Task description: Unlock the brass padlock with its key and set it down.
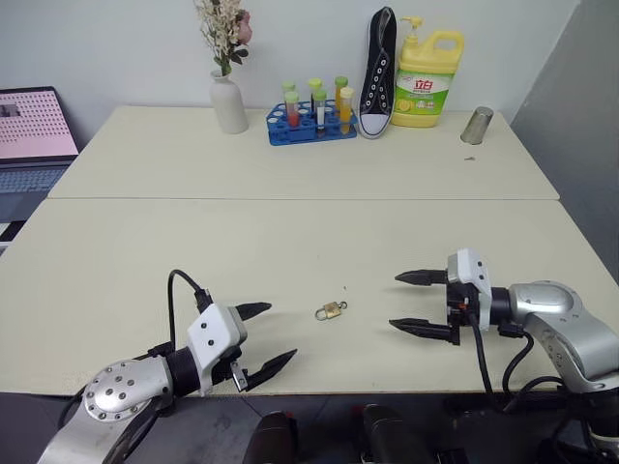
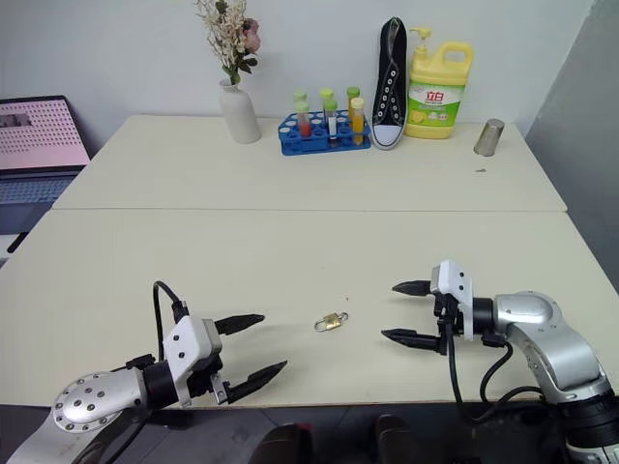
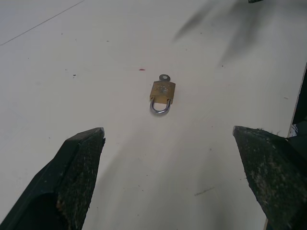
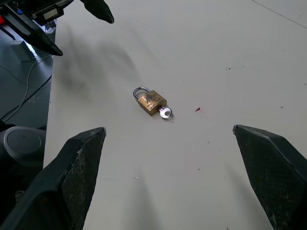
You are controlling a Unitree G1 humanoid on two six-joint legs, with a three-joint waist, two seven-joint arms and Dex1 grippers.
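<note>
The brass padlock (image 1: pixel 330 311) lies flat on the cream tabletop (image 1: pixel 290 242) near its front edge, with a silvery key (image 4: pixel 165 113) seated in the end of its body opposite the shackle. The left tool (image 1: pixel 261 338) stands beside the padlock on one side, its two black fingers spread wide and holding nothing. The right tool (image 1: pixel 418 302) stands beside the padlock on the other side, also spread wide and empty, its tips pointing toward the lock. Neither tool touches the padlock. Well behind the padlock, along the far edge, stand a white vase (image 1: pixel 229 104), a blue tube rack (image 1: pixel 311 124), a black sneaker (image 1: pixel 379 72), a yellow detergent bottle (image 1: pixel 427 77) and a metal cup (image 1: pixel 477 126).
</note>
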